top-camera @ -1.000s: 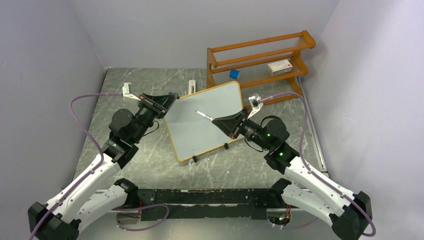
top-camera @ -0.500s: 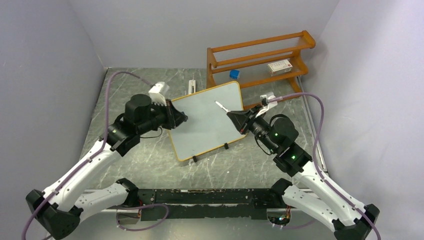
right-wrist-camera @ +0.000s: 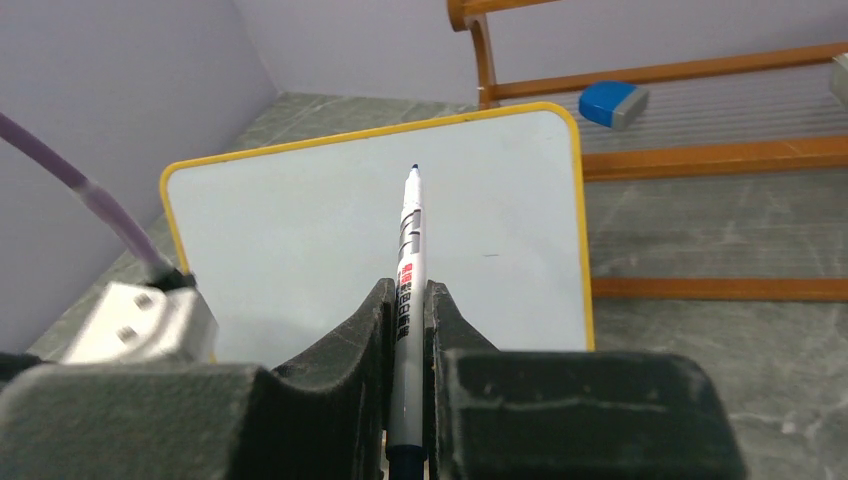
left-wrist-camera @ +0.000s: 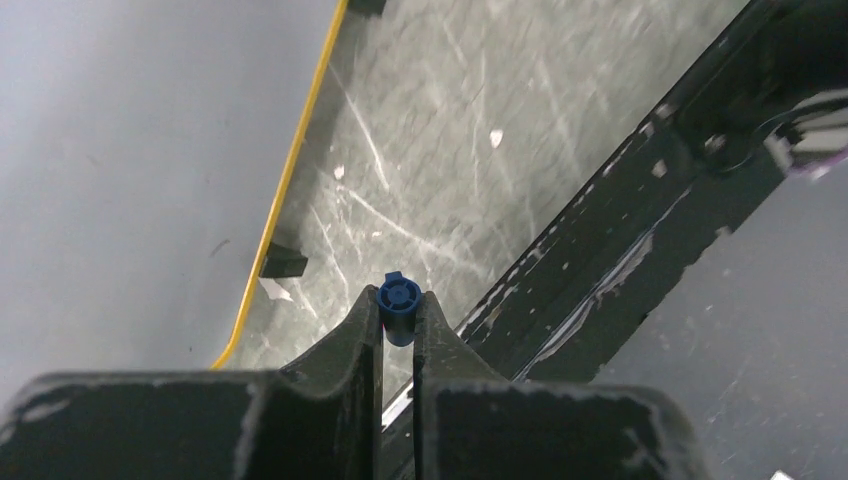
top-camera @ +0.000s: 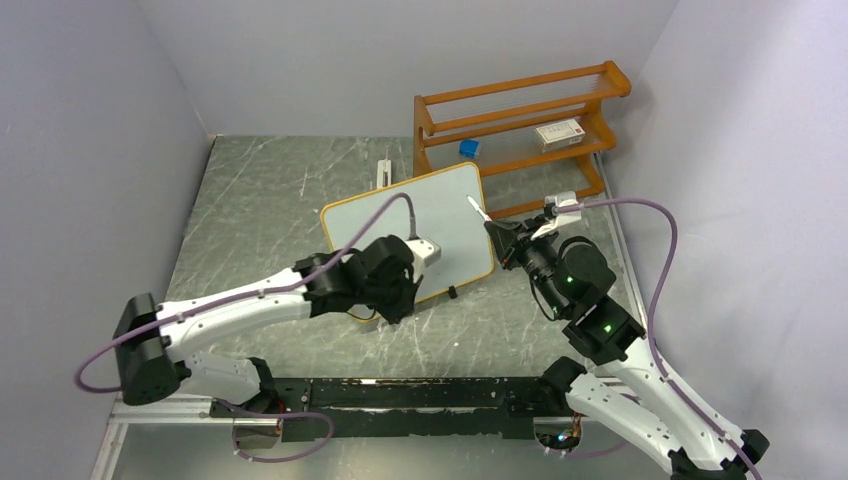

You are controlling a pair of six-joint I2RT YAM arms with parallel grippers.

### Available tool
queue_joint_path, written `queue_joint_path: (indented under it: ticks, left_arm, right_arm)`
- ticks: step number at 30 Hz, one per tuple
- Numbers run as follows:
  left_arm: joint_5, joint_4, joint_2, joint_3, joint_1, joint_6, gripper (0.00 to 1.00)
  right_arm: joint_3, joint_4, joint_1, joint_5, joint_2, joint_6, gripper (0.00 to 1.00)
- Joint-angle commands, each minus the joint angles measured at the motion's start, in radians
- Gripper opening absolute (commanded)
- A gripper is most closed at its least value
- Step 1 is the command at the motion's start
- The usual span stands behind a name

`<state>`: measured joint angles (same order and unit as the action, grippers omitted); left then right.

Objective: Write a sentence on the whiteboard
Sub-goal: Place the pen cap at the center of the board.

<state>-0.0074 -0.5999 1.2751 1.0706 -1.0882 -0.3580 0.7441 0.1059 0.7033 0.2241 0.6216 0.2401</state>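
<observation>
We hold our left gripper (left-wrist-camera: 400, 312) clenched on a blue cap (left-wrist-camera: 399, 295) and our right gripper (right-wrist-camera: 405, 300) clenched on the marker (right-wrist-camera: 411, 215). The whiteboard (top-camera: 450, 200) sits just before the orange rack (top-camera: 520, 110). Since a second ago, our left arm has swung to the board's near edge, and the right has drawn back to its right edge.

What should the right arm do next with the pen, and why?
Probably lower the white marker pen, clamped in the right fingers, until its bare tip touches the yellow-framed rectangular whiteboard. The board looks blank, the tip appears clear of it, and the left fingers hold the small blue cap.
</observation>
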Motion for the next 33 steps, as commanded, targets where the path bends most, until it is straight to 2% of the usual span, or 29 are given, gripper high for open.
queue_joint_path:
  ticks: [1,8,20,27,33]
  left_arm:
    - [-0.044,-0.06,0.085,0.042,-0.042,0.029,0.05]
    - [-0.002,-0.06,0.23,0.046,-0.07,0.044,0.05]
    - [0.038,-0.043,0.438,0.045,-0.081,0.08,0.06]
    - [0.027,-0.046,0.487,0.058,-0.098,0.085,0.16]
    - [0.01,-0.04,0.479,0.059,-0.102,0.076,0.36]
  right_arm:
    - [0.016,0.042,0.001,0.087,-0.026,-0.04,0.0]
    - [0.008,0.045,0.001,0.138,-0.03,-0.075,0.0]
    - [0.0,0.039,0.001,0.124,-0.024,-0.08,0.0]
    - [-0.009,0.035,0.0,0.127,-0.022,-0.083,0.0]
    - [-0.012,0.038,0.0,0.128,-0.022,-0.084,0.0]
